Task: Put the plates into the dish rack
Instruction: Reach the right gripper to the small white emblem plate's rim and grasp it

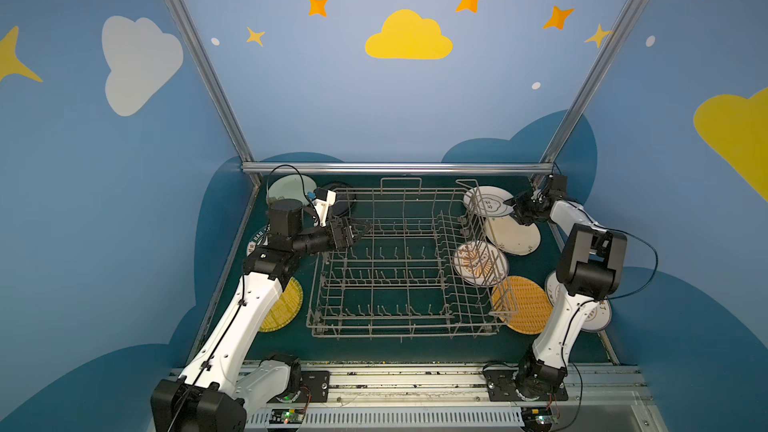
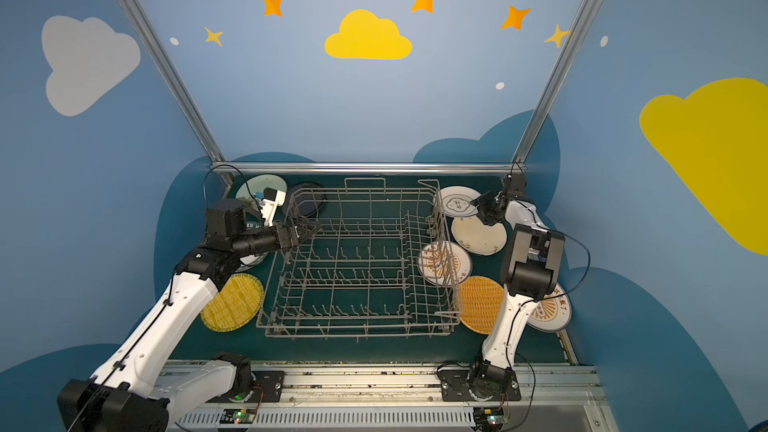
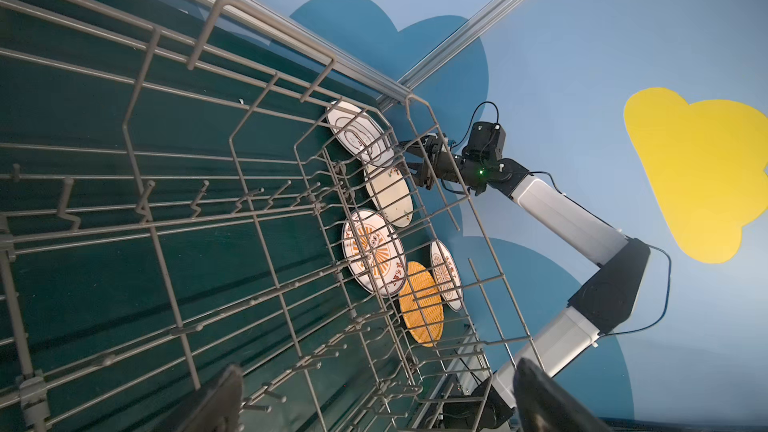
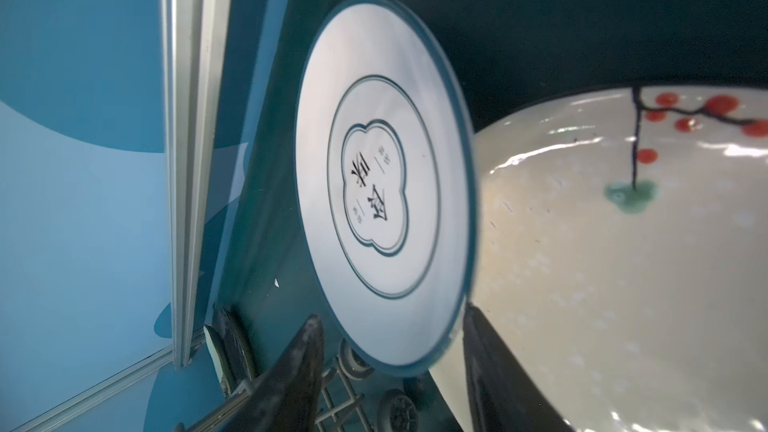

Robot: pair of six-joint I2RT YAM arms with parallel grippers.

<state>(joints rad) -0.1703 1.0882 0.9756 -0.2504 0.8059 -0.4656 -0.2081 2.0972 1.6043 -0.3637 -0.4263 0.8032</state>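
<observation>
The grey wire dish rack [image 1: 399, 328] [image 2: 353, 326] stands mid-table with no plates in it. My right gripper [image 1: 509, 202] [image 4: 390, 313] is open at the back right. Its fingers straddle the near rim of a tilted white plate with a dark emblem [image 1: 486, 203] [image 4: 386, 184], which overlaps a cream plate with red berries [image 1: 515, 238] [image 4: 623, 284]. My left gripper [image 1: 363, 227] [image 3: 378, 367] hangs open and holds nothing over the rack's rear left part. Sunburst [image 1: 478, 263] and orange woven [image 1: 525, 305] plates lie right of the rack.
Left of the rack lie a yellow woven plate [image 1: 284, 307], a pale green plate [image 1: 291, 187], a black plate [image 1: 345, 201] and a lettered-rim plate [image 1: 255, 238] mostly under the left arm. Another sunburst plate [image 1: 598, 317] lies under the right arm. Blue walls enclose the table.
</observation>
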